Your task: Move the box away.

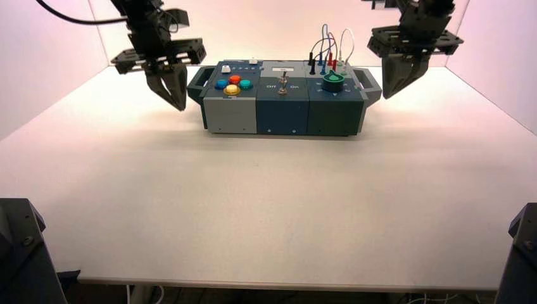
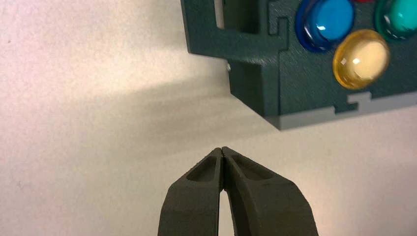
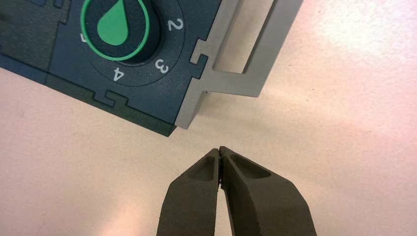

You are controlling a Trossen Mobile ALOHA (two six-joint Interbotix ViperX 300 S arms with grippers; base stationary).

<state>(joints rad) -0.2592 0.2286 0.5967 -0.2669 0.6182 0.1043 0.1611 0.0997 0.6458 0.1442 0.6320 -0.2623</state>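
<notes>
The box (image 1: 285,111), dark teal and grey, stands on the white table at the far middle. It bears coloured round buttons (image 1: 232,84) on its left part, a toggle switch (image 1: 283,83) in the middle, a green knob (image 1: 333,82) and looped wires (image 1: 329,47) on the right. My left gripper (image 1: 179,104) is shut and empty, just off the box's left handle (image 1: 197,82); the left wrist view shows its tips (image 2: 222,149) near the box corner (image 2: 275,73). My right gripper (image 1: 387,94) is shut and empty beside the right handle (image 1: 368,81); the right wrist view shows it (image 3: 219,149) near the grey handle (image 3: 255,59).
The white table (image 1: 253,202) stretches wide in front of the box. White walls enclose the far side and both sides. Dark arm bases stand at the near left corner (image 1: 22,253) and the near right corner (image 1: 522,253).
</notes>
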